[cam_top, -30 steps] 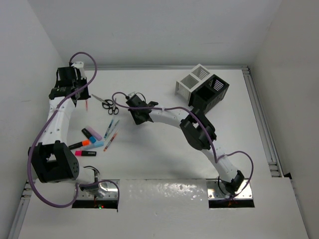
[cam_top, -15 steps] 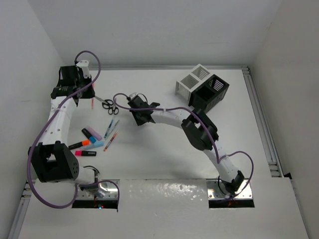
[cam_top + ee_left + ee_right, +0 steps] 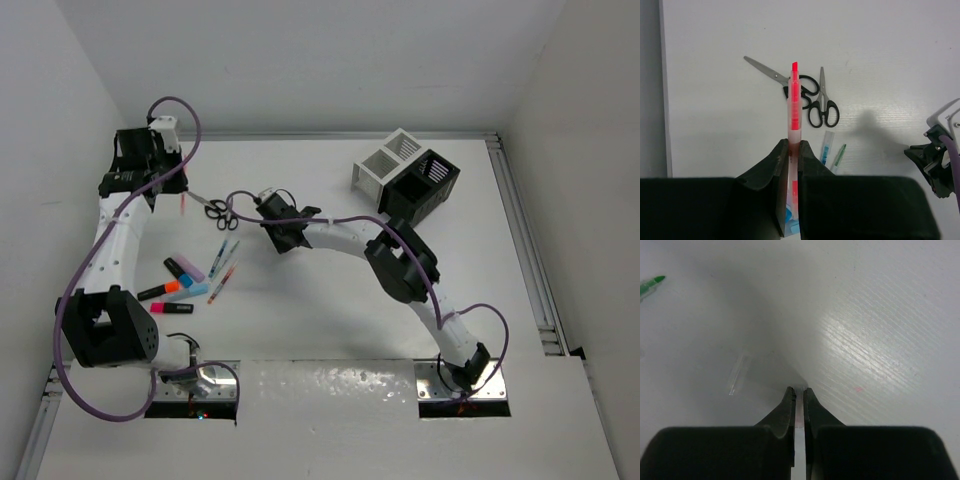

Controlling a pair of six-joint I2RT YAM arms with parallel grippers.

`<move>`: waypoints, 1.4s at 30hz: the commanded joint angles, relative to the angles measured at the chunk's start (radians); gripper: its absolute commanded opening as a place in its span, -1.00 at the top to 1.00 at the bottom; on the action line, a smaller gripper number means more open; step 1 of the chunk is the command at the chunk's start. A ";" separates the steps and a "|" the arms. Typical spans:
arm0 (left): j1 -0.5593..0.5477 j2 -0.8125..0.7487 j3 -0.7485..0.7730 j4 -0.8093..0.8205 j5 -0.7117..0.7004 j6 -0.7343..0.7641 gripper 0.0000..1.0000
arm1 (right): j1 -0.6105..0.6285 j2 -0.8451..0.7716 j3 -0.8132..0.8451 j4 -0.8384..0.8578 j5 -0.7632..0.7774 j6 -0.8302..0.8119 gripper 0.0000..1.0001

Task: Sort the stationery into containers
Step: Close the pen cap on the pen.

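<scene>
My left gripper [image 3: 794, 145] is shut on a red pen [image 3: 795, 100], which sticks out past the fingertips and hangs above the table's far left [image 3: 184, 203]. Under it lie two black-handled scissors [image 3: 822, 107] and two thin pens [image 3: 839, 156]. To the right of the scissors [image 3: 218, 208], my right gripper [image 3: 271, 207] is low over the table. Its jaws [image 3: 799, 390] are shut on a small clear piece. A clear cap [image 3: 737, 372] lies just left of them. The white container [image 3: 385, 165] and black container [image 3: 425, 185] stand joined at the back right.
Highlighters, orange [image 3: 172, 287], blue [image 3: 195, 290], pink [image 3: 160, 307] and purple [image 3: 192, 270], lie near the left arm. Thin pens [image 3: 225, 250] lie beside them. A green pen tip [image 3: 652, 282] shows at the right wrist view's upper left. Walls close in on the left and back.
The right gripper's jaws have closed and it has barely moved. The left gripper, still holding the red pen, has shifted slightly.
</scene>
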 commanded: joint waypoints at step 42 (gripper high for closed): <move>-0.466 -0.380 -0.301 0.506 0.483 -0.275 1.00 | -0.106 -0.961 -0.508 0.773 -0.159 0.231 1.00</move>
